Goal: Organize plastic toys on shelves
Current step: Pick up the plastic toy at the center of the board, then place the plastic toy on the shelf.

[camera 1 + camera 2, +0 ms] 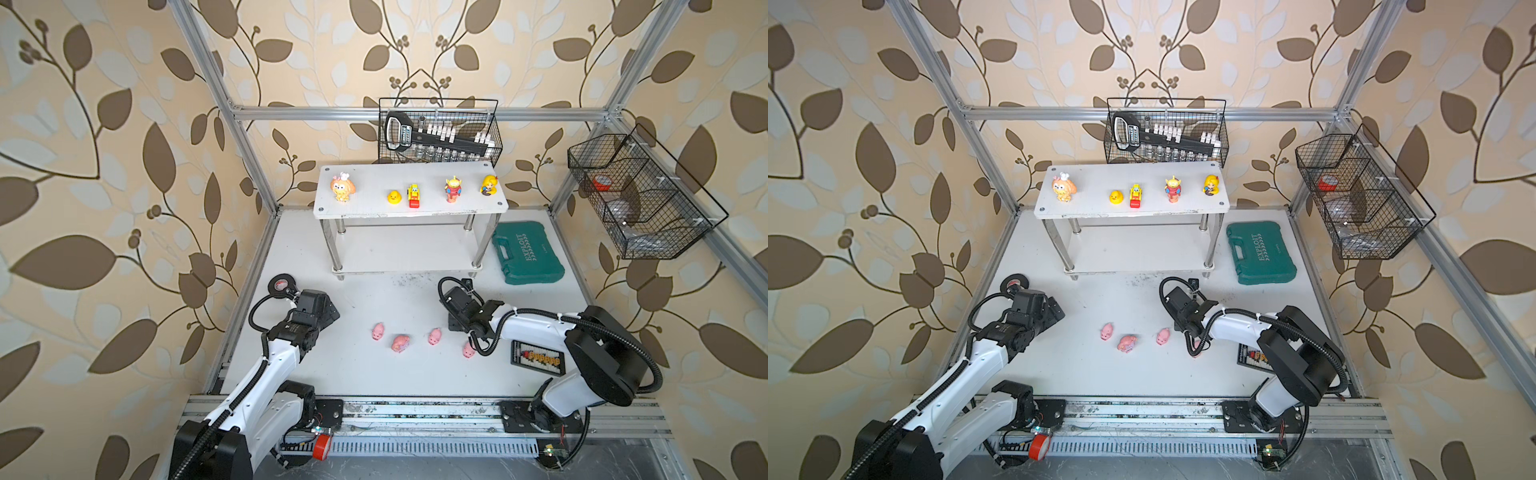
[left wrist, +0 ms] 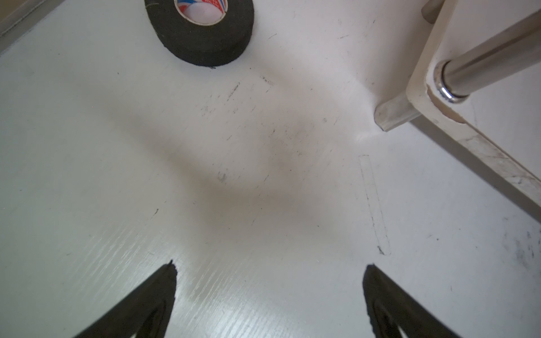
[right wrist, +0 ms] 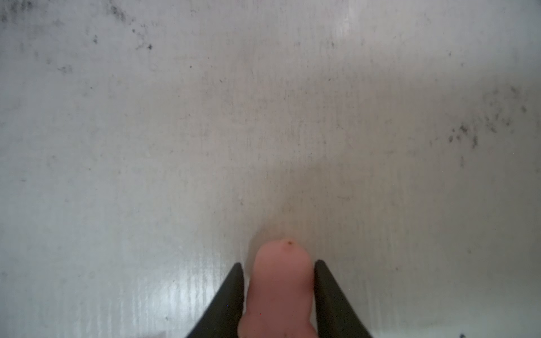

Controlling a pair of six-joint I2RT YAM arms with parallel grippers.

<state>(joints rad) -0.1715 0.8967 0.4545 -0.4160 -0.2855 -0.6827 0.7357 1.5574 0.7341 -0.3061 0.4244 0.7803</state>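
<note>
One half-cropped piglet (image 3: 278,292) sits pinched in the right gripper (image 3: 278,262).

Robot lab cell: aluminium frame (image 1: 316,113), leaf wallpaper backdrop (image 1: 104,187), two arms (image 1: 274,365) on a rail (image 1: 415,409)

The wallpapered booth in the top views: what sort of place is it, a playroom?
Probably a robot test cell, not a playroom: an aluminium frame boxes it in, the left arm and right arm are mounted on a front rail, and a toy duck sits posed on a white rack.
</note>
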